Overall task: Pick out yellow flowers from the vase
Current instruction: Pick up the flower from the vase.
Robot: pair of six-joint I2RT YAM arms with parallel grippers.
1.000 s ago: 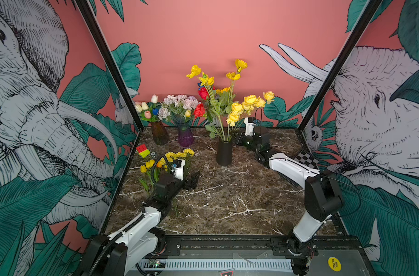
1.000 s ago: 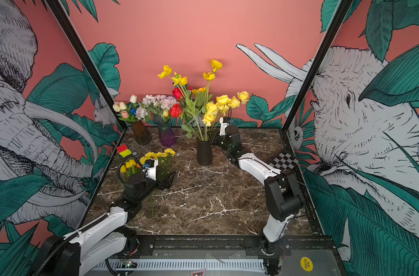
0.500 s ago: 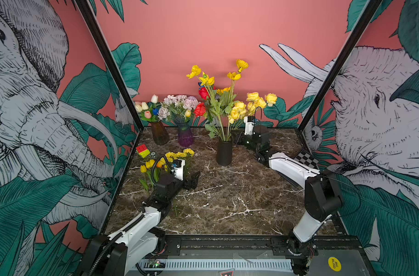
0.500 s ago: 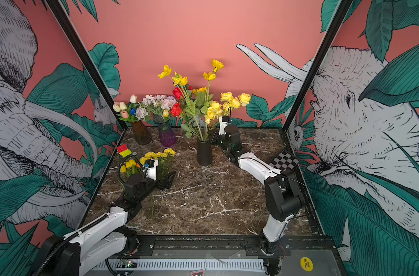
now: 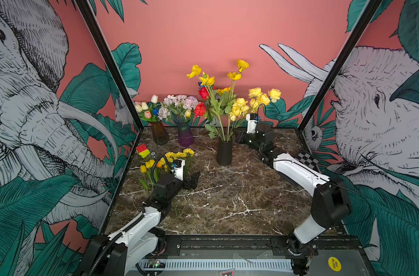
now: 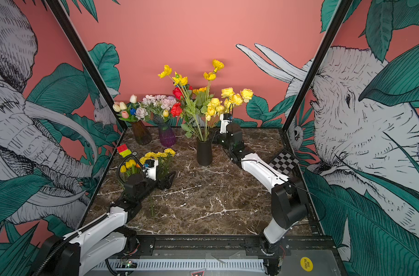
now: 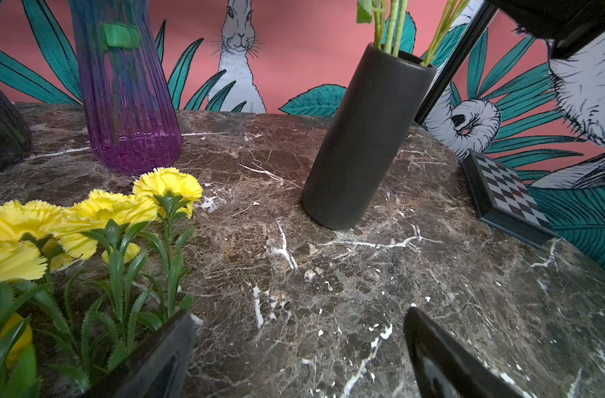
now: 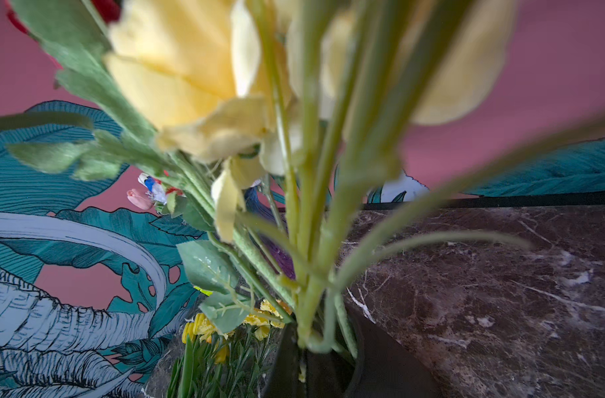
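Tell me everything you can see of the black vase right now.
The black vase is a plain matte cylinder, open-topped, standing upright on the marble table toward the back. Green stems of yellow flowers and red roses fill it. The right gripper, shut on yellow flower stems, sits beside its rim.

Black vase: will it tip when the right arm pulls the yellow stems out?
Likely tippy: the black vase is tall and narrow, standing free on the marble table, with a wide, top-heavy bunch above. The yellow flowers splay from a tight mouth, so stems may bind and lift it. The right gripper, jaws shut on a stem, should probably pull straight up.
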